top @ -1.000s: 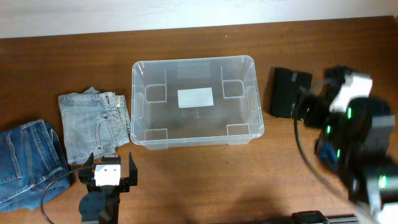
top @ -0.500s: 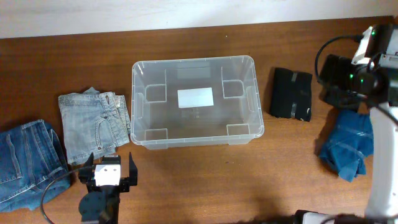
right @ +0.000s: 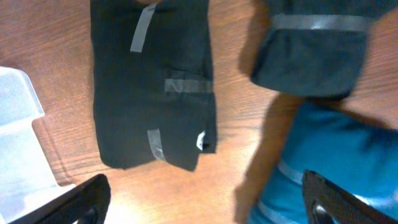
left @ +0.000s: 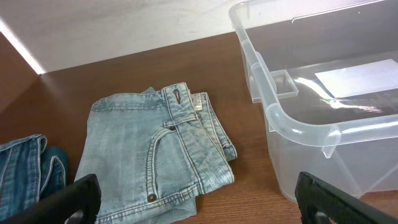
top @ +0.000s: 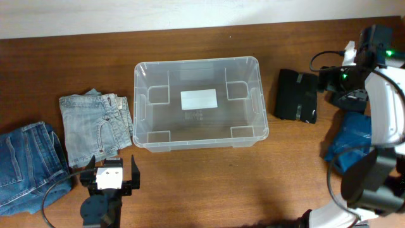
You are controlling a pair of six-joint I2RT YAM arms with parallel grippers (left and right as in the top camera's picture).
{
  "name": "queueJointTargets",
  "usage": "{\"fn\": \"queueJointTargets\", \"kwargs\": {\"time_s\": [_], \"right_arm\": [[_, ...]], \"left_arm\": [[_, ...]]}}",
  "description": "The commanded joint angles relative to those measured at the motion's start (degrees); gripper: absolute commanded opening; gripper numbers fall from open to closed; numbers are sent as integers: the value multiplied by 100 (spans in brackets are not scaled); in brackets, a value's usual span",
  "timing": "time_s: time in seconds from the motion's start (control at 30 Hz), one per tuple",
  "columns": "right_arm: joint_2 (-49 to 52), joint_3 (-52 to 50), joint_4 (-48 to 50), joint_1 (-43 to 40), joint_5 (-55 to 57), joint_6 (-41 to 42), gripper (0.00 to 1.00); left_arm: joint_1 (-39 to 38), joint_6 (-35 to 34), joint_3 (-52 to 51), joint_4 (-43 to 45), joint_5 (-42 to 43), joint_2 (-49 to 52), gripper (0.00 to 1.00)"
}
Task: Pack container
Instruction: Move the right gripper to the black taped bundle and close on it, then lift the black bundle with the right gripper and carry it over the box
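Note:
The clear container [top: 135, 111] stands mid-table, with only its white label [top: 199, 99] on the base; it also shows in the left wrist view [left: 292, 121] and its corner in the right wrist view [right: 15, 124]. A folded black garment [top: 295, 95] with grey strips lies right of it, also in the right wrist view [right: 152, 81]. My right gripper [top: 330, 81] hovers open just right of that garment, holding nothing [right: 208, 205]. My left gripper [top: 109, 180] is open and empty at the front left [left: 199, 208], facing folded light jeans [top: 96, 126] [left: 155, 149].
Dark blue jeans [top: 25, 168] [left: 25, 168] lie at the front left edge. A bright blue garment [top: 353, 144] [right: 329, 168] lies at the right, and a dark grey garment with a pale strip [right: 317, 50] beyond it. The right arm's cable loops above them.
My right arm has come down at the far right, over the black garment's right side. The blue garment is still partly in view. The left arm has not moved.

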Motion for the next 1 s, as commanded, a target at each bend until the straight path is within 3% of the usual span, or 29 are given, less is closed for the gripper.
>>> {"fn": "queueJointTargets", "kwargs": {"time_s": [0.0,0.27,0.67,0.97], "right_arm": [[308,81,87,-221,-647,-334,85],[876,79,269,-640,-1762,-772,76],[1469,-286,1036,-643,-2002,-680,67],[1792,-905,1812,-651,-1987,-254,67]], "left_arm": [[28,94,-26,11,59,-24,99],[28,94,-26,11,59,-24,99],[28,94,-26,11,57,-24,99],[28,94,-26,13,59,-24,99]]}}
